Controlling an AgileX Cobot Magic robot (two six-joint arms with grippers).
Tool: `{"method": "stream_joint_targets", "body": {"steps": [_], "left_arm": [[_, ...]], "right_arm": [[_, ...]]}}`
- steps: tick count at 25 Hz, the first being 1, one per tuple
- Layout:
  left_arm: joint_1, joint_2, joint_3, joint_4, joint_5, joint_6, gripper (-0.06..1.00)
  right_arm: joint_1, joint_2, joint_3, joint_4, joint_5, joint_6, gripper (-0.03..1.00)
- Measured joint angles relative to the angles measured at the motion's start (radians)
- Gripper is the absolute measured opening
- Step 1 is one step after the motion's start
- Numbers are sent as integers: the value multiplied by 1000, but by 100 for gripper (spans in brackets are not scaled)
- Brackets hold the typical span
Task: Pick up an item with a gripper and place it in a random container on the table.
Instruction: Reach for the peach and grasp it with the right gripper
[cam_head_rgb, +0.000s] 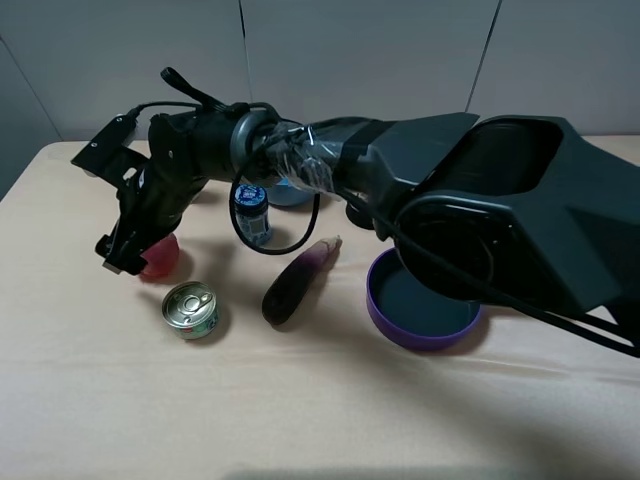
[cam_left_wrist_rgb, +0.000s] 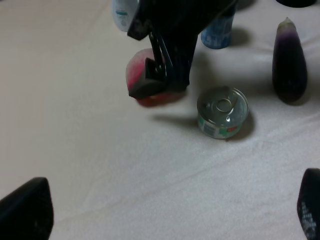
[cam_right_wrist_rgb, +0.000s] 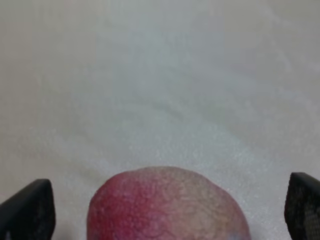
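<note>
Purple pan (cam_head_rgb: 425, 338), dark inside, near the eggplant (cam_head_rgb: 293, 287) on beige table (cam_head_rgb: 300, 410).

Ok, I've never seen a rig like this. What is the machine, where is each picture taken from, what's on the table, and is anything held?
It is a robot with two black arms, each ending in a two-fingered gripper. The wide picture comes from a camera mounted high; the other two cameras sit on the wrists. On the table are a peach, a can, an eggplant, a bottle, a purple pan and a blue bowl. The right gripper reaches across and stands open around the peach, not closed. The left gripper is open and empty. Nothing is held.
</note>
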Motion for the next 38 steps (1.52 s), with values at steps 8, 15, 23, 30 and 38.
{"method": "stream_joint_targets", "body": {"steps": [8,15,23,30,38], "left_arm": [[0,0,0,0,0,0,99],[0,0,0,0,0,0,99],[0,0,0,0,0,0,99],[0,0,0,0,0,0,99],[0,0,0,0,0,0,99]], "right_arm": [[-3,28,0,-2,-2,-3,69],[-6,59,0,-4,-2,-4,69],[-6,62,0,-3,-3,-4,69],[-6,62,0,-2,-2,-4,69],[-6,62,0,0,2,-4,62]]}}
